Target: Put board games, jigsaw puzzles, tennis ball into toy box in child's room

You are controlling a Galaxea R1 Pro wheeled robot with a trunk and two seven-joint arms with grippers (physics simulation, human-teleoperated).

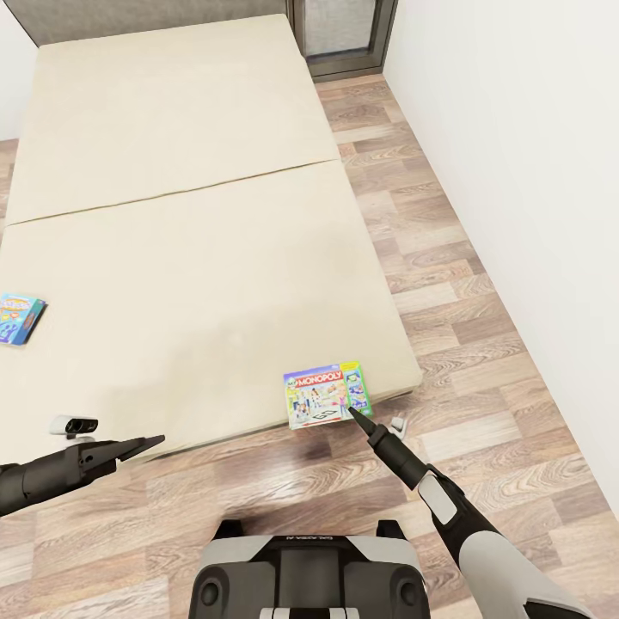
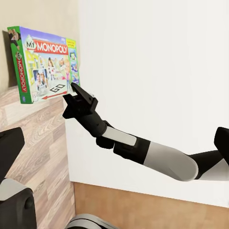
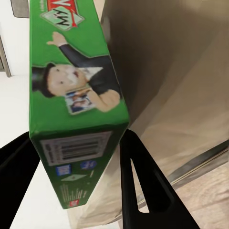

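A green Monopoly board game (image 1: 325, 394) lies at the front right corner of the bed (image 1: 189, 215), overhanging its edge. My right gripper (image 1: 354, 414) is at the box's near end. In the right wrist view its two dark fingers (image 3: 138, 191) sit flush against both faces of the box (image 3: 71, 95), shut on it. The left wrist view shows the same box (image 2: 45, 64) with the right gripper (image 2: 76, 93) at its lower edge. A second, blue board game (image 1: 19, 316) lies at the bed's left edge. My left gripper (image 1: 153, 444) hovers open over the floor, holding nothing.
A white wall (image 1: 533, 215) runs along the right, leaving a strip of wooden floor (image 1: 447, 301) beside the bed. A dark door frame (image 1: 344, 39) stands at the far end. My base (image 1: 309, 572) is close to the bed's front edge.
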